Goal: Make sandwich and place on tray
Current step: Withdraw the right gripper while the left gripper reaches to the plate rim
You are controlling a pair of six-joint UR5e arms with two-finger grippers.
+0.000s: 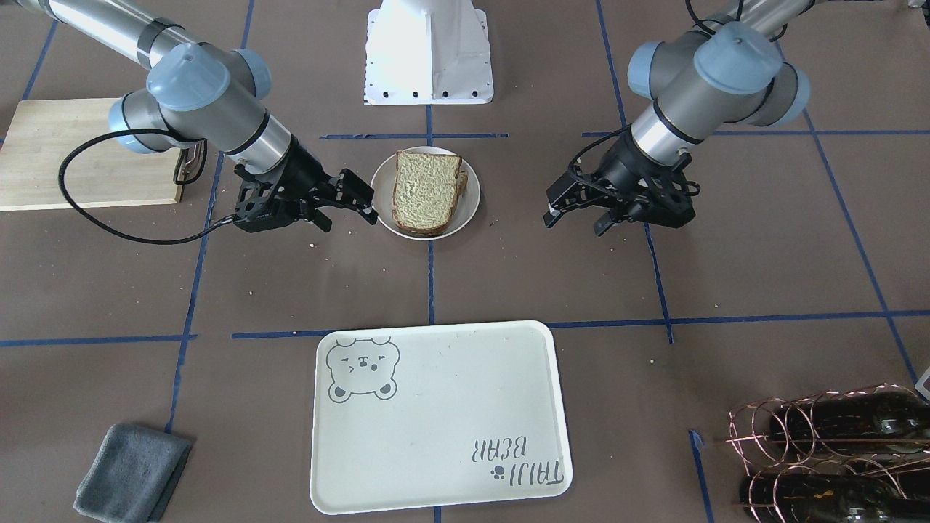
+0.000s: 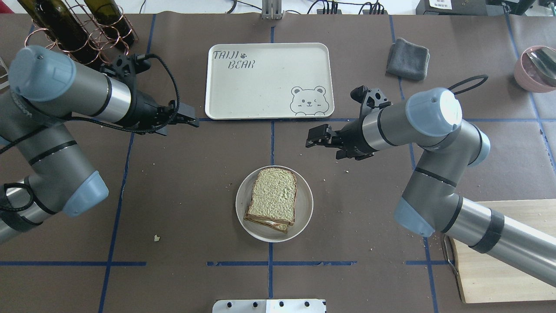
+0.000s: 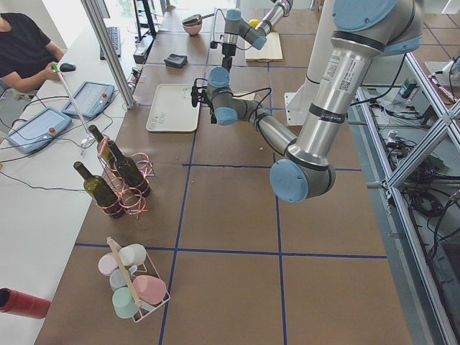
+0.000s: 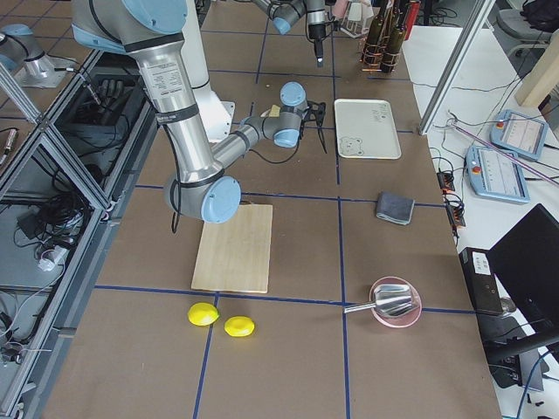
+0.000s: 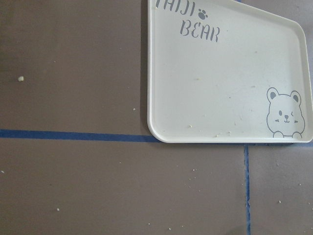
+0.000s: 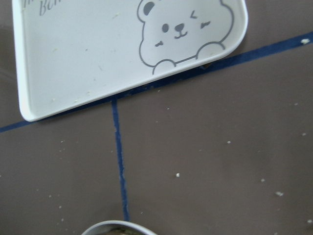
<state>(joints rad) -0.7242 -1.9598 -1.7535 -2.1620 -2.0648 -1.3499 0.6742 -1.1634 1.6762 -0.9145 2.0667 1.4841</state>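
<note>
The sandwich [image 1: 425, 192] lies on a small round whitish plate [image 1: 471, 207] at the table's middle: two tan bread slices stacked, with a sliver of white egg showing between them in the overhead view [image 2: 273, 200]. The cream bear tray [image 1: 436, 421] lies bare on the far side of the plate from the robot's base [image 2: 260, 82]. My left gripper [image 1: 575, 220] hovers beside the tray's near left corner [image 2: 191, 120], open and empty. My right gripper [image 1: 352, 207] hovers next to the plate [image 2: 313, 137], open and empty. Both wrist views show the tray [image 5: 220, 83] [image 6: 98, 58].
A wooden cutting board [image 2: 499, 252] lies under the right arm. A grey cloth [image 2: 408, 58] lies right of the tray. Wine bottles in a copper rack [image 2: 74, 30] stand at the far left. A pink bowl [image 2: 536, 67] is at the far right. Crumbs dot the table.
</note>
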